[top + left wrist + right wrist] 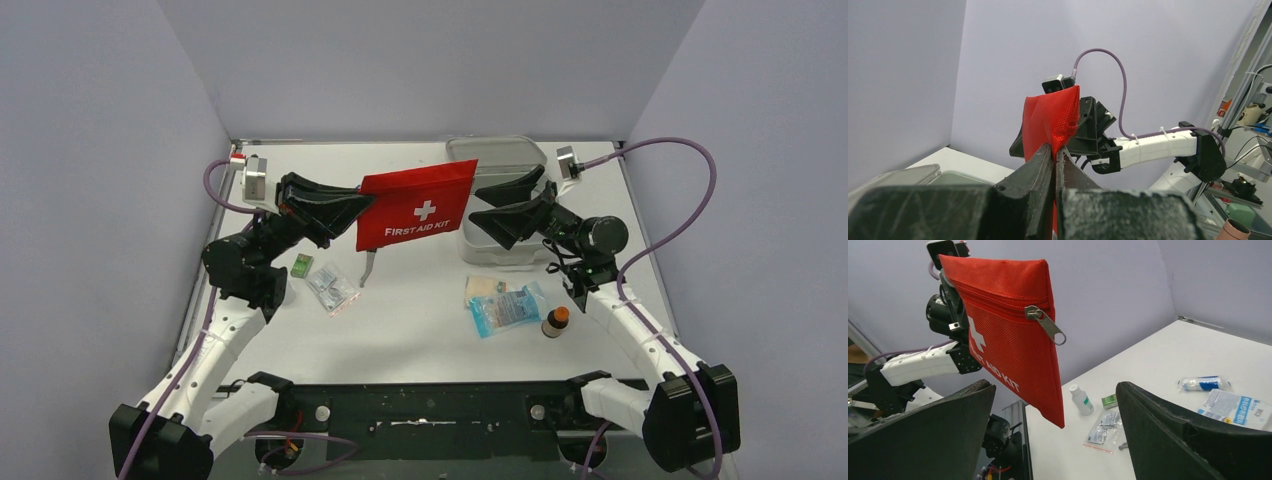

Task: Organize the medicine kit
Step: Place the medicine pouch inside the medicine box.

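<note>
Left gripper (1055, 150) clamps the red pouch (420, 205) aloft; right gripper (478, 203) gapes at its zipper (1045, 322) end.
An open plastic box sits just behind the pouch; gripped at one edge, the pouch could slip under a zipper tug.
</note>
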Robot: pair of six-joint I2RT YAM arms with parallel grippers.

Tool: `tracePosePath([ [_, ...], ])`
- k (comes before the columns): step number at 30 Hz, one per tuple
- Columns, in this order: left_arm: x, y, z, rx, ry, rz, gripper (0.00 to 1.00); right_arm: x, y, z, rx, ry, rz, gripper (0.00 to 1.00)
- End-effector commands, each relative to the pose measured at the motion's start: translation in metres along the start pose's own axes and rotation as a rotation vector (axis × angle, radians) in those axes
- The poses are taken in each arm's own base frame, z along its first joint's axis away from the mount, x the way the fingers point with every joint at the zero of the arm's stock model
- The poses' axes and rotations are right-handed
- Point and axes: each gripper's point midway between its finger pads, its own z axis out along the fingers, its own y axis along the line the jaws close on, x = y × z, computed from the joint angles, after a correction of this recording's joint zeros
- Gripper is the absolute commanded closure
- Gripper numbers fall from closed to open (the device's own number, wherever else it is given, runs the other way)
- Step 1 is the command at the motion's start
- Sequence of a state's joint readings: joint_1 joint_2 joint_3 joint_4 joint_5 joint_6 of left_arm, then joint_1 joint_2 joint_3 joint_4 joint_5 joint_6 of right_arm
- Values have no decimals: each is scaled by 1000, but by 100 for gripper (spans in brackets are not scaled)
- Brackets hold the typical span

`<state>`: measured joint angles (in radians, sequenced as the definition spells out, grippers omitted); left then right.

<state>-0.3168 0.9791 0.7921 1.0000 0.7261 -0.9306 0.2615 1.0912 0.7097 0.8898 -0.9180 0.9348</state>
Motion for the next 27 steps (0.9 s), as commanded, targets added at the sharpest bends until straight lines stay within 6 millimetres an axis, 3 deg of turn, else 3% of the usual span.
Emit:
tracePosePath([
  [1, -19, -15, 4, 53, -64, 29, 100, -11, 34, 10, -171, -24, -63, 3],
  [8, -15, -11, 2, 48, -68, 13, 100, 2, 53, 37, -264, 20, -47, 11],
  [13, -3, 5, -5, -14, -56, 9, 100, -2, 62, 36, -305, -25, -61, 21],
  [15, 5, 14, -8, -53, -35, 8, 100, -1, 59, 36, -289, -26, -46, 33],
  [19, 22, 42, -13, -182, 49, 21, 100, 4, 43, 39, -228, -17, -14, 73],
  [22, 28, 61, -21, -281, 81, 51, 83, 9, 28, 38, -173, 0, 19, 86],
  [24, 32, 69, -26, -319, 108, 95, 60, 11, 16, 35, -133, 13, 40, 90],
  [27, 44, 83, -37, -391, 182, 144, 41, 9, -14, 27, -22, 48, 45, 94],
])
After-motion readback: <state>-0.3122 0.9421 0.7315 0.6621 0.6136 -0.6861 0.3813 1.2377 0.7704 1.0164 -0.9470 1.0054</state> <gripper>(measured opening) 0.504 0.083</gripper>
